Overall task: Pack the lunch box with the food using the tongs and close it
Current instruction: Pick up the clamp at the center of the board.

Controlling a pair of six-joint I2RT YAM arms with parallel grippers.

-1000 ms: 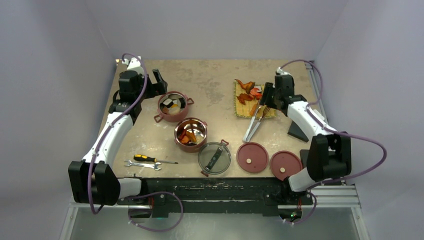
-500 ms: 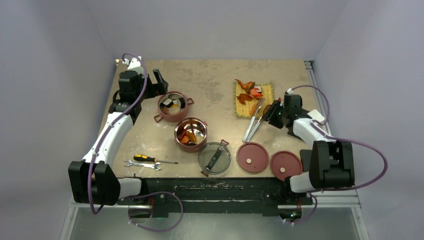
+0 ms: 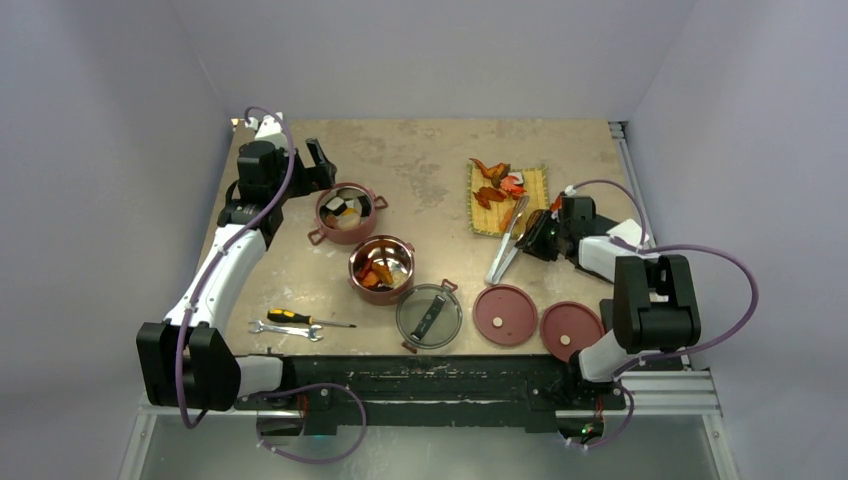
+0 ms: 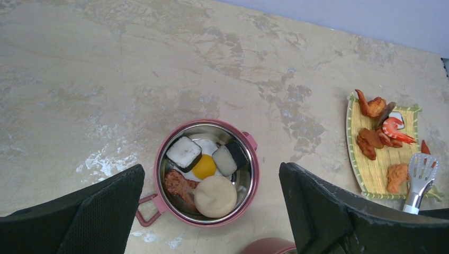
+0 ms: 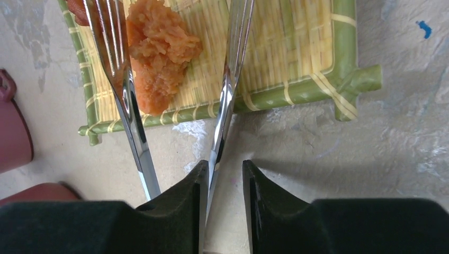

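The tongs (image 3: 507, 248) lie on the table, their tips on the yellow mat (image 3: 537, 185) among orange and red food (image 3: 497, 185). My right gripper (image 3: 537, 236) is low at their right side. In the right wrist view its jaws (image 5: 225, 165) are narrow but open. One tong arm (image 5: 227, 90) runs along the left finger's inner face, the other (image 5: 132, 121) lies outside it. My left gripper (image 4: 210, 174) hangs wide open over the far bowl (image 4: 159, 174), which holds an egg (image 4: 204, 165) and a bun (image 4: 215, 196). The near bowl (image 3: 352, 268) holds orange chunks.
The dark see-through lid (image 3: 429, 316) and two red disc lids (image 3: 505, 315) (image 3: 571, 329) lie along the near edge. A screwdriver (image 3: 300, 318) and a wrench (image 3: 285, 329) lie near the left arm. An orange fried piece (image 5: 159, 47) sits between the tong tips.
My right arm has come down from above the mat to the table beside the tongs, and its jaws have narrowed. The left arm has not moved.
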